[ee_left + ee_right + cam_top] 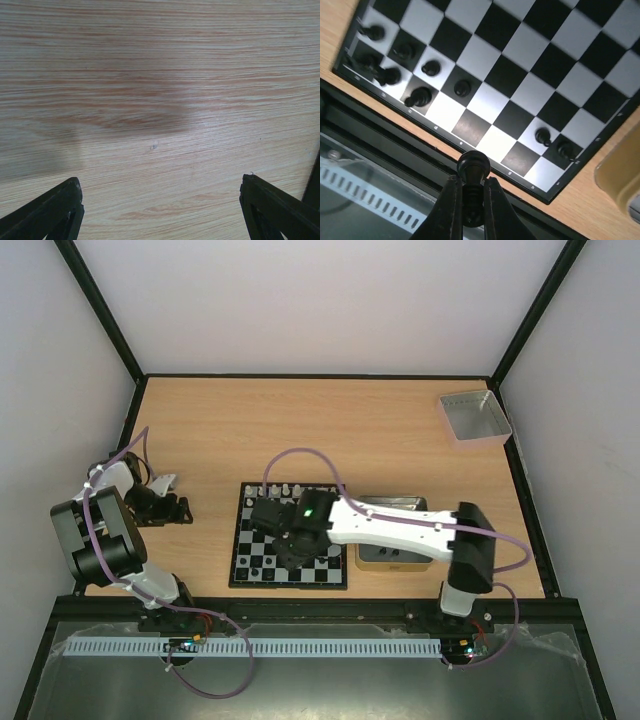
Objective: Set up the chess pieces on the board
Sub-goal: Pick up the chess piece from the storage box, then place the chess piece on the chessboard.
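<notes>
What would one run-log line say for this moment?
right gripper shut on black piece over board | left gripper open over table

The worktop (300,430) is a light wood-grain board, pale brown with reddish streaks. Plain white walls stand along its far edge (320,300), left edge (50,370) and right edge (590,390). A slanting black frame bar rises from the far left corner (100,310) and another from the far right corner (535,310). A black rail (300,605) runs along the near edge, with a white slotted strip (300,648) on a grey metal shelf (330,685) below it. The light is soft and even, leaving only a faint blurred shadow (125,115) on the wood.
</notes>
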